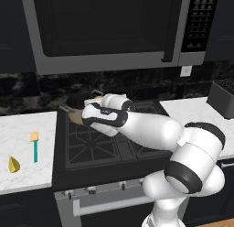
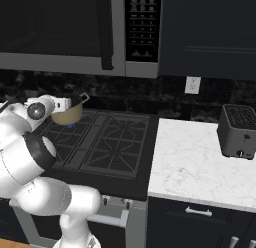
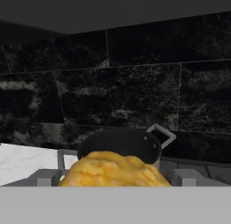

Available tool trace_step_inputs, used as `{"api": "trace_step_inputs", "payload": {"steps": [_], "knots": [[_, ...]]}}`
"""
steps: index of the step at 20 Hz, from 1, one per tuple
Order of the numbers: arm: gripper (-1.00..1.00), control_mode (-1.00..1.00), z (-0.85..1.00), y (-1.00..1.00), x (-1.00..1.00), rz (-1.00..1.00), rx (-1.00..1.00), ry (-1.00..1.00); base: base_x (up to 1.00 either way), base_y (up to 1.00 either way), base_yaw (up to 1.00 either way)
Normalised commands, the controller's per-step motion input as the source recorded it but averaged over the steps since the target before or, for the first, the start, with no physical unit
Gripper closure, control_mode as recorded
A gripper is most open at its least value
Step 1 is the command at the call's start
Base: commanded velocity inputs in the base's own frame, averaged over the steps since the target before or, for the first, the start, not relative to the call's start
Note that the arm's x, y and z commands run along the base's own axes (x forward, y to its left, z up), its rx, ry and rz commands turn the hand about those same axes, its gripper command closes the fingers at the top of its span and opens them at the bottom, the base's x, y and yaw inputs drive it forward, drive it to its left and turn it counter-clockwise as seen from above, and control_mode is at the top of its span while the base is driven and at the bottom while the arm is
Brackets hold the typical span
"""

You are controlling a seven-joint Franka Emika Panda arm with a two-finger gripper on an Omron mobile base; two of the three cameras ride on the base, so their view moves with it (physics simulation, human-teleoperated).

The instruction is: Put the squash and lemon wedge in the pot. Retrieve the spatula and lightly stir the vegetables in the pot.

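Note:
The lumpy golden-brown squash (image 3: 113,170) sits low in the hand view, right at the fingers, and my gripper (image 1: 88,113) is shut on it. Just beyond it stands the tan pot (image 3: 118,130), its dark inside and a grey loop handle showing; the squash is short of the rim. The pot (image 2: 70,113) stands on the stove's back left burner, half hidden behind my hand. On the white counter left of the stove lie the bright yellow lemon wedge (image 1: 14,164) and the teal-handled spatula (image 1: 34,146), orange blade pointing away from me.
The black stove (image 1: 105,146) with its grates lies under my arm. A microwave (image 1: 109,24) hangs low over it. A dark backsplash wall (image 3: 135,83) rises close behind the pot. A toaster (image 2: 239,130) stands on the right counter.

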Motion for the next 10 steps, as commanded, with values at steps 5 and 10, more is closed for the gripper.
{"api": "trace_step_inputs", "payload": {"steps": [5,10], "knots": [[1.0,-1.0,0.21,-0.16,0.0,-0.01,0.01,0.0,0.0,0.0,0.0],[1.0,-1.0,0.17,-0.14,0.0,0.0,0.0,0.0,0.0,0.0,0.0]]}}
